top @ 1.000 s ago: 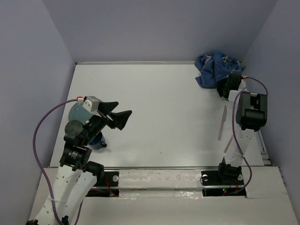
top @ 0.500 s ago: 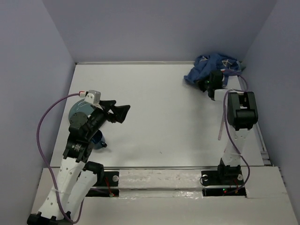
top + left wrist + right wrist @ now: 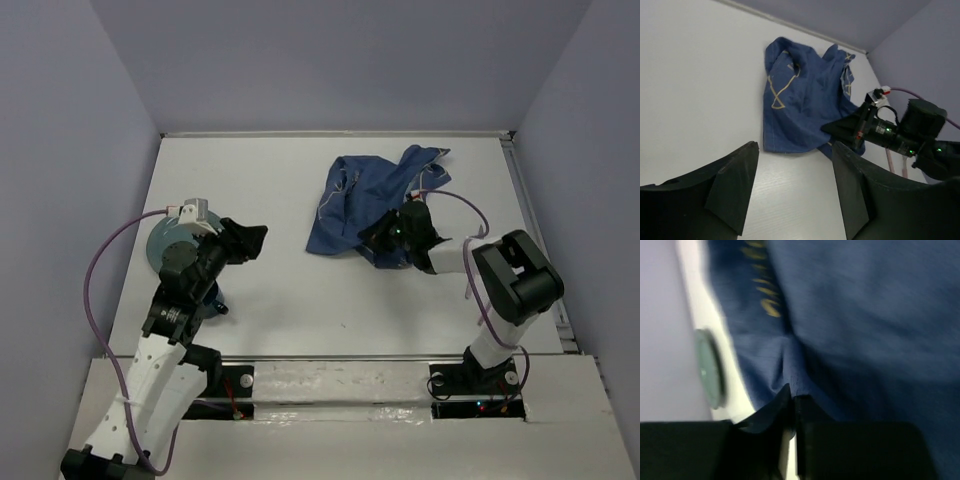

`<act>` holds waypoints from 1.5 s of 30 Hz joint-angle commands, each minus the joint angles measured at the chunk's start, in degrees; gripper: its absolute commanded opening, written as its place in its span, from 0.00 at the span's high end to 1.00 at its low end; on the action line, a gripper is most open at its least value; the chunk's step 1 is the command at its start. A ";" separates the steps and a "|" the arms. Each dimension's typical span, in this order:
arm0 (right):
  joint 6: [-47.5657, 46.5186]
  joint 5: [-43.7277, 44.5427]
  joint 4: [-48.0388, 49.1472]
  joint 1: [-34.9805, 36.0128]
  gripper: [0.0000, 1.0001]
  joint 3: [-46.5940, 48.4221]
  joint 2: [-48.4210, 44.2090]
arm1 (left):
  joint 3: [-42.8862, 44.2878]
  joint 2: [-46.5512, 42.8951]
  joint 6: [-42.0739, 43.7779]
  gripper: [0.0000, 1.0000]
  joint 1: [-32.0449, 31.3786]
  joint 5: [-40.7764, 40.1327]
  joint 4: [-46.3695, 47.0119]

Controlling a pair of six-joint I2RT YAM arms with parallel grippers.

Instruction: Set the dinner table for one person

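White matte board, plain and flat: the dinner table (image 3: 300, 310) fills the floor of the cell from the arm bases to the back wall. It is rigid and fixed, not a thing to take hold of but a surface to lay things on. The finish looks low-friction, so I judge light items may skid when pushed.

- On it, centre-right: a dark blue cloth (image 3: 350, 205) with yellow line markings, lying rumpled and part spread. It is soft, limp and light, and will fold on itself if lifted by one point. Best taken at a hem or corner and drawn flat along the board.
- The right gripper (image 3: 388, 233) is low at the cloth's near-right edge. In the wrist view its jaws are pressed together with a fold of blue fabric pinched between them. That view is blurred, so how deep the bite goes I cannot tell.
- The left gripper (image 3: 250, 240) hangs above bare table left of centre, jaws spread wide with nothing between them, facing the cloth.
- Far left, partly under the left arm: a teal plate (image 3: 158, 248).
- Just nearer, under the same arm: a small dark blue item (image 3: 207, 300), possibly a cup.
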 commanded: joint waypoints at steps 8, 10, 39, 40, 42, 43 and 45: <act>-7.50 4.37 -7.74 2.25 0.21 -14.18 -25.87 | -5.00 10.24 -13.50 0.31 -21.62 -26.44 5.06; -9.69 7.45 -12.03 2.25 0.21 -14.53 -32.44 | -4.66 14.88 -14.92 0.31 -27.76 -32.58 6.11; -15.68 11.24 -29.55 2.25 0.28 -22.53 -61.31 | 4.57 59.63 -33.90 0.38 -27.45 -41.24 25.27; -15.68 11.41 -29.55 2.25 0.28 -22.61 -61.22 | 4.58 60.17 -34.17 0.38 -27.36 -41.23 25.54; -15.68 11.94 -29.20 2.25 0.28 -23.14 -60.96 | 5.10 61.75 -34.87 0.44 -27.36 -41.23 26.24; -15.50 12.20 -29.03 2.25 0.28 -23.40 -60.87 | 5.28 62.19 -35.57 0.50 -27.27 -41.41 26.59; -15.41 13.95 -28.94 2.25 0.28 -24.11 -60.26 | 5.19 63.07 -36.19 0.55 -27.27 -42.02 27.03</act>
